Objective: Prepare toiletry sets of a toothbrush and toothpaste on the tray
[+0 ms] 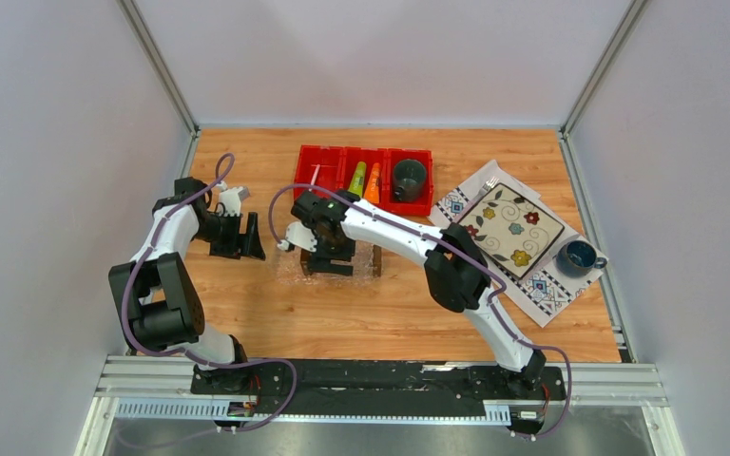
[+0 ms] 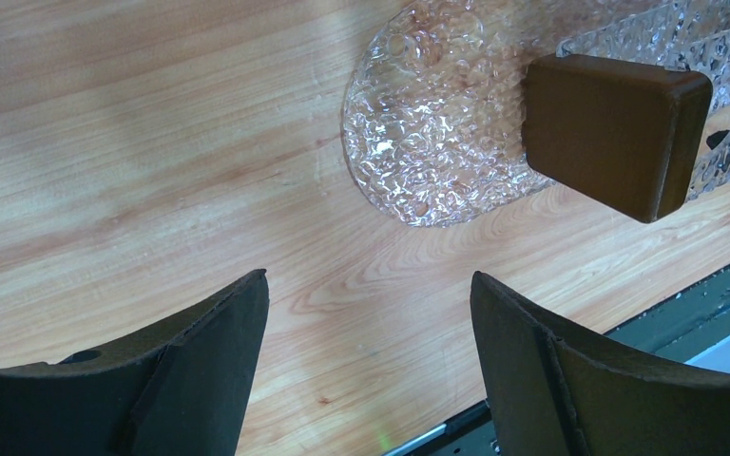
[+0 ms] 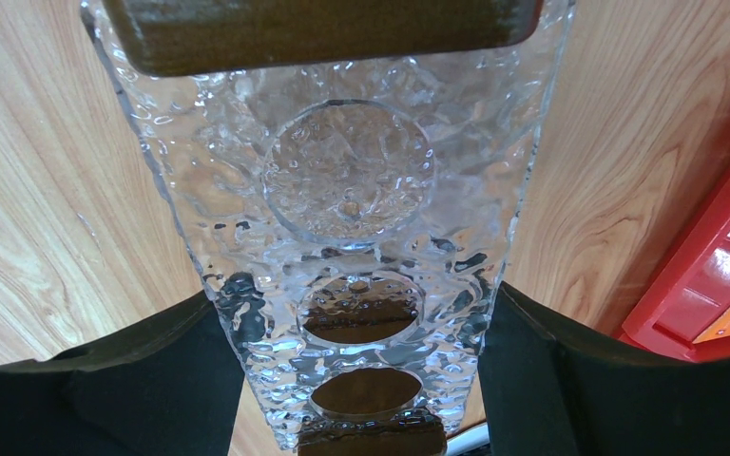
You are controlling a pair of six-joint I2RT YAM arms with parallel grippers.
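Note:
The clear tray (image 1: 363, 256) lies on the wooden table in front of the red bin (image 1: 366, 150). My right gripper (image 1: 328, 261) straddles a clear holder with brown ends over it. In the right wrist view the fingers (image 3: 542, 370) press both long sides of the holder (image 3: 352, 171), between its brown ends (image 3: 323, 28). My left gripper (image 1: 244, 249) is open and empty just left of the tray. Its wrist view shows the gripper (image 2: 369, 275) over bare wood, with the tray end (image 2: 428, 123) and a brown end of the holder ahead. The white toothbrush (image 1: 316, 177), lime green tube (image 1: 356, 179) and orange tube (image 1: 373, 183) lie in the bin.
A dark mug (image 1: 409, 179) stands in the bin's right compartment. A flower-patterned plate (image 1: 513, 228) lies on a white cloth (image 1: 547, 290) at the right, with a blue cup (image 1: 580, 255) beside it. The red bin (image 3: 713, 285) is close to the right fingers.

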